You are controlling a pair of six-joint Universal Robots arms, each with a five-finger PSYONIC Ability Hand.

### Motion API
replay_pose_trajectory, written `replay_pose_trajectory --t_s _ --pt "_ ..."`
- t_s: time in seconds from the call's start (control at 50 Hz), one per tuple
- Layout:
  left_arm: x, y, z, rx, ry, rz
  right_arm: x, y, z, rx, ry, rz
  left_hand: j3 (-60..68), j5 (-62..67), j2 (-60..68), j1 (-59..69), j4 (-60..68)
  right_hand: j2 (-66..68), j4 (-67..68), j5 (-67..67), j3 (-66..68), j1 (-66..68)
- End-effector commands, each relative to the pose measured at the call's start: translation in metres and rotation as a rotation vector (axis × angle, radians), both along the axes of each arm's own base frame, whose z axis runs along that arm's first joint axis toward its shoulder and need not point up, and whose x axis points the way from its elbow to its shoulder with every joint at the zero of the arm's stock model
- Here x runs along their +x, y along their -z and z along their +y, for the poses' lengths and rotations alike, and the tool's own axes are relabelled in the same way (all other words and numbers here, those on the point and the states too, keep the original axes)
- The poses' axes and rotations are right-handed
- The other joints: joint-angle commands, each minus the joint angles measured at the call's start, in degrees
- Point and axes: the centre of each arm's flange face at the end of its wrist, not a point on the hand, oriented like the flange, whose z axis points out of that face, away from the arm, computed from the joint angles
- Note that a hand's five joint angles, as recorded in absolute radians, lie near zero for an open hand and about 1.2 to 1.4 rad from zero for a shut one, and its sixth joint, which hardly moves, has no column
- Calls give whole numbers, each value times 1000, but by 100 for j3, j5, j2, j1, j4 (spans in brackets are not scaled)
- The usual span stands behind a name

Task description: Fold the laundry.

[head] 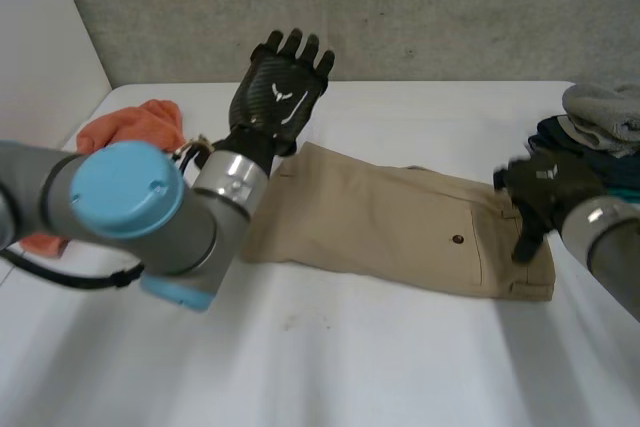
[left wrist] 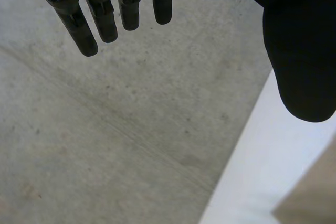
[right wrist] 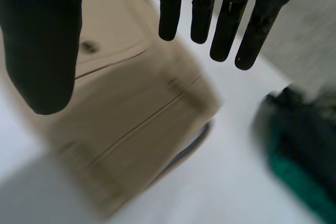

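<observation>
Overhead first: khaki trousers [head: 390,222] lie flat in the middle of the white table [head: 350,357], pocket button up. The left hand [head: 278,87] is raised by their far left end, fingers spread, holding nothing. The right hand [head: 545,187] is over the waistband end. An orange cloth [head: 130,127] lies far left and a pile of clothes [head: 600,132] sits at the right edge. Left wrist view: fingers [left wrist: 100,22] straight, thumb apart, grey wall [left wrist: 105,129] beyond. Right wrist view: fingers [right wrist: 231,30] straight and empty, trousers under the palm, the pile beside them.
</observation>
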Motion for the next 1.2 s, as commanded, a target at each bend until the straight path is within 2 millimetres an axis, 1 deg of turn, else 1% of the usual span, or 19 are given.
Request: replay_pose_trajectory --t_s 0.02,0.18,0.38,0.44,0.46,0.48,0.5,0.54,0.66,0.74,0.84,0.9,0.98,1.0,1.06,1.08,1.14,1.18,1.2 --pt "20 12 29 112 10 11 -15 34 21 106 -15 -47 -225 -277 -182 -117 -163 783 744 799 729 1059" --pt "24 24 34 148 9 -8 -19 56 12 46 7 -54 -225 -277 -182 -117 -163 547 509 563 494 824" --pt "24 23 33 143 8 -7 -20 79 -4 -6 41 -38 -225 -277 -182 -117 -163 1033 994 1049 979 1309" --pt "24 24 34 147 8 -9 -20 82 -8 -27 41 -34 -225 -277 -182 -117 -163 2475 2437 2491 2422 2752" --pt "24 24 34 149 8 -10 -20 82 -8 -33 38 -29 -225 -277 -182 -117 -163 3264 3226 3280 3210 3540" --pt "24 24 34 149 8 -10 -21 83 -10 -38 37 -17 -225 -277 -182 -117 -163 4954 4915 4970 4900 5230" --pt "24 24 34 147 8 -9 -22 83 -11 -43 38 -12 -225 -277 -182 -117 -163 5681 5642 5697 5627 5957" --pt "23 24 35 149 9 -10 -23 83 -12 -51 35 -1 -225 -277 -182 -117 -163 5688 5650 5704 5635 5965" --pt "24 22 35 143 6 -7 -39 75 -20 -76 67 47 -225 -277 -182 -117 -163 5688 5650 5704 5635 5965" --pt "27 19 37 141 3 -7 -48 54 -19 -112 68 116 -225 -277 -182 -117 -163 5688 5650 5704 5635 5965" --pt "36 11 38 129 -14 1 -70 23 -28 -169 45 308 -225 -277 -182 -117 -163 5688 5650 5704 5635 5965" --pt "42 7 36 123 -27 9 -71 9 -35 -226 20 386 -225 -277 -182 -117 -163 5688 5650 5704 5635 5965" --pt "48 3 35 119 -43 15 -43 -13 -36 -356 -114 440 -225 -277 -182 -117 -163 5688 5650 5704 5635 5965" --pt "49 2 35 117 -45 18 -17 -20 -28 -415 -219 439 -225 -277 -182 -117 -163 5688 5650 5704 5635 5965" --pt "51 1 33 118 -50 23 21 -29 -13 -495 -375 411 -225 -277 -182 -117 -163 5688 5650 5704 5635 5965" --pt "52 1 31 118 -57 23 45 -26 -5 -523 -483 382 -225 -277 -182 -117 -163 5688 5650 5704 5635 5965" --pt "54 1 29 119 -66 24 85 -14 7 -566 -665 325 -225 -277 -182 -117 -163 5688 5650 5704 5635 5965" --pt "55 0 28 116 -72 26 104 -7 15 -580 -746 296 -225 -277 -182 -117 -163 5688 5650 5704 5635 5965" --pt "56 0 27 115 -73 27 125 1 28 -591 -837 267 -225 -277 -182 -117 -163 5688 5650 5704 5635 5965"
